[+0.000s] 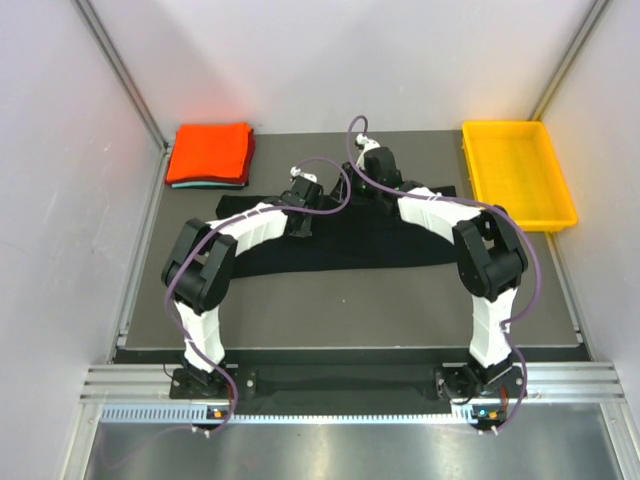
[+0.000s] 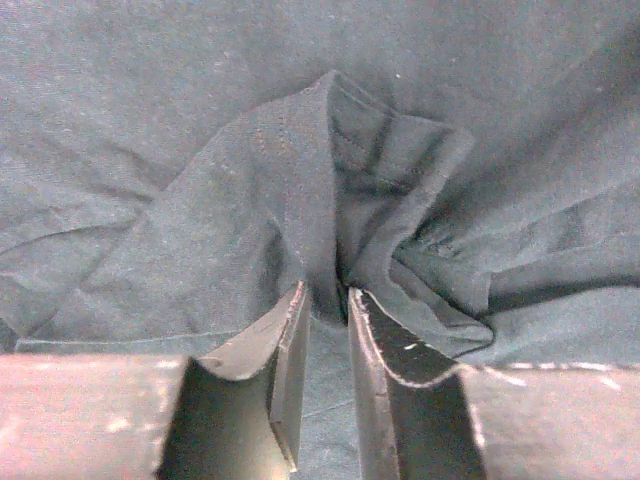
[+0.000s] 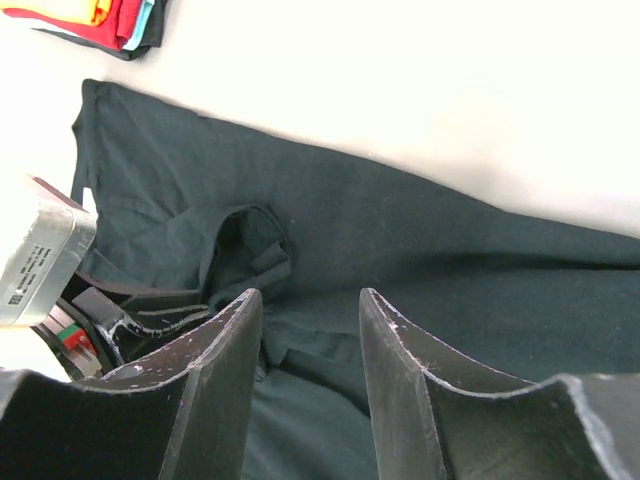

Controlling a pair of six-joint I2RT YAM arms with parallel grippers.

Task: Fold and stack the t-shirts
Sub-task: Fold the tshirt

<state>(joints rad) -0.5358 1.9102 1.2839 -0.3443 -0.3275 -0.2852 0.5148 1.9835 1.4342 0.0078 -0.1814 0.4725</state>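
The black t-shirt [image 1: 390, 240] lies spread across the middle of the table, wrinkled. My left gripper [image 1: 300, 222] is down on its left part. In the left wrist view its fingers [image 2: 326, 290] are nearly together and closing on a raised fold of the black cloth [image 2: 330, 170]. My right gripper [image 1: 352, 190] is over the shirt's far middle. In the right wrist view it [image 3: 310, 295] is open and empty just above the black shirt [image 3: 420, 230]. A folded orange-red shirt [image 1: 210, 152] tops a pile with a teal one [image 1: 205, 184] at the far left.
A yellow plastic tray [image 1: 545, 200] stands at the far right corner. White walls close in the table on three sides. The left gripper's body [image 3: 35, 260] shows close beside my right fingers. The folded pile [image 3: 110, 20] is beyond it.
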